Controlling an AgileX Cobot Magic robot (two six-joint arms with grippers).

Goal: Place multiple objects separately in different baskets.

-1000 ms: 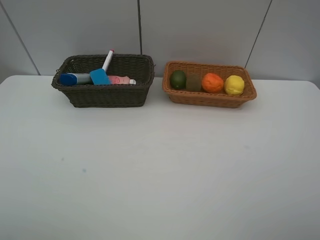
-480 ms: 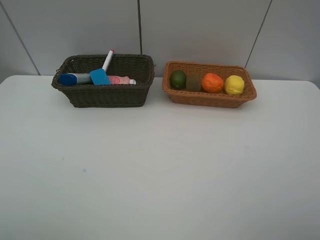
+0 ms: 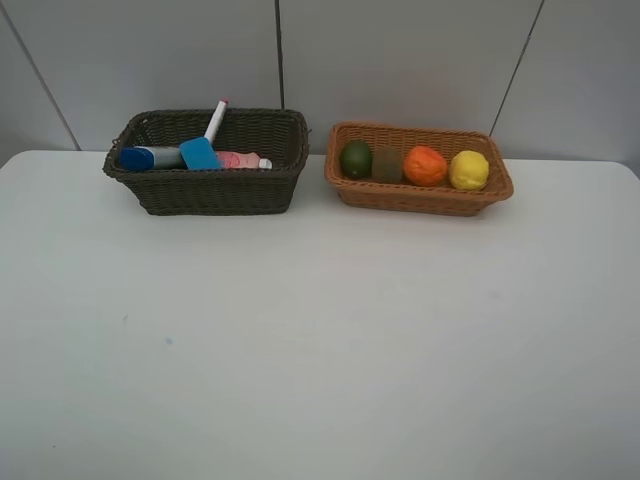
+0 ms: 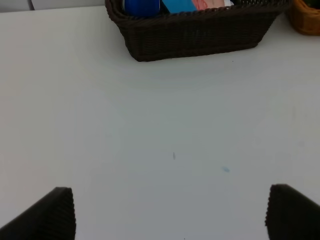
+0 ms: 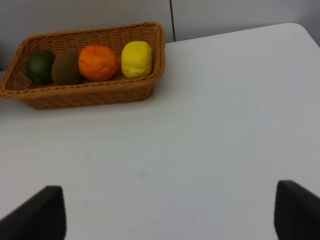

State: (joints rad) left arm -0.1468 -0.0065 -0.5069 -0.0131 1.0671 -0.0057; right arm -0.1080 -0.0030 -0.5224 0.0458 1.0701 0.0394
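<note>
The dark brown basket (image 3: 205, 192) stands at the back left and holds a white blue-capped bottle (image 3: 148, 157), a blue eraser block (image 3: 200, 153), a small pink bottle (image 3: 240, 160) and a white marker (image 3: 216, 118) leaning on its rim. To its right, the light tan basket (image 3: 420, 198) holds a lime (image 3: 355, 159), kiwi (image 3: 387, 164), orange (image 3: 425, 166) and lemon (image 3: 468, 170) in a row. My left gripper (image 4: 172, 212) is open over bare table, well short of the dark basket (image 4: 195, 35). My right gripper (image 5: 169, 212) is open too, short of the tan basket (image 5: 85, 92). Neither arm shows in the high view.
The white table (image 3: 320, 330) runs from the baskets to the near edge. A grey panelled wall (image 3: 400, 60) rises right behind the baskets. A narrow gap separates the two baskets.
</note>
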